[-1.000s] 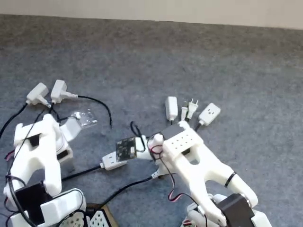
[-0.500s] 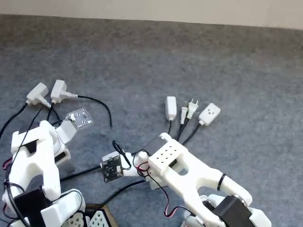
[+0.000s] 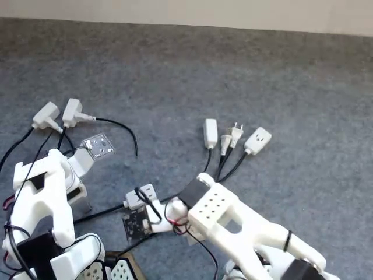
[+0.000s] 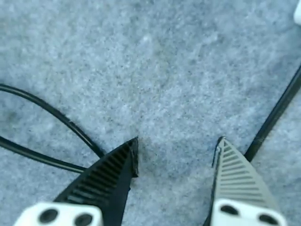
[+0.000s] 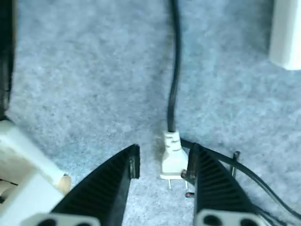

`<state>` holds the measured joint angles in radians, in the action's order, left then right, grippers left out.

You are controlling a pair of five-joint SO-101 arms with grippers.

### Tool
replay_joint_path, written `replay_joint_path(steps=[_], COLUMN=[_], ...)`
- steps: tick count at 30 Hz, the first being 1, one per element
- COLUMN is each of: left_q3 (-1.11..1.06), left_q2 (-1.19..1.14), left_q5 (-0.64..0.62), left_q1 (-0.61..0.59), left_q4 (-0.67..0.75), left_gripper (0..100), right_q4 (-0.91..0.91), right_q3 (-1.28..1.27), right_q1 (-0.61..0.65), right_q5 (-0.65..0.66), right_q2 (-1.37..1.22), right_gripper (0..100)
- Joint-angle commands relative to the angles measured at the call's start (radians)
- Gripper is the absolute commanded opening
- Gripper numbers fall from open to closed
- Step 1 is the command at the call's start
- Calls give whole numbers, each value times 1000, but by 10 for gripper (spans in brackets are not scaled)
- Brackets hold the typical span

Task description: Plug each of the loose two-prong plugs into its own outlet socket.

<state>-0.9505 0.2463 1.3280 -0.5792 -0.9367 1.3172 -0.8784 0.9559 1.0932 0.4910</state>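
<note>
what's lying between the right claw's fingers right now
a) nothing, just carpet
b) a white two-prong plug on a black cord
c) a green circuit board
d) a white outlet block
B: in the right wrist view the white two-prong plug on its black cord lies on the grey carpet between the spread fingers of the open right claw.

White outlet socket (image 5: 287, 33) and black cable (image 5: 175, 61), both cut off at the right wrist view's edge.
</note>
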Motion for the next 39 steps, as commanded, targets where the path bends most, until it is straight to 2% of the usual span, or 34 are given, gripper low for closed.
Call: replay_joint_path(steps=[1,6,12,22,33,39], left_q3=[-7,-35,-51,-50,-54,-54], left_q2=[2,2,2,2,2,2], left_q5=[23,23,25,25,25,25], left_q1=[-15,-10,-8,-8,-8,-8], left_q4=[12,17,17,17,17,17], left_gripper=[249,249,249,249,249,249], right_q4=[8,-65,-131,-2,-147,-160], right_q3=[-53,-151,-159,65,-107,-110], right_q1=[25,-4,-94,-97,-96,-99], right_q5=[-9,-9,-9,-20,-18,-17], right_q2=[74,74,74,76,74,58], right_gripper=[167,167,167,167,167,167])
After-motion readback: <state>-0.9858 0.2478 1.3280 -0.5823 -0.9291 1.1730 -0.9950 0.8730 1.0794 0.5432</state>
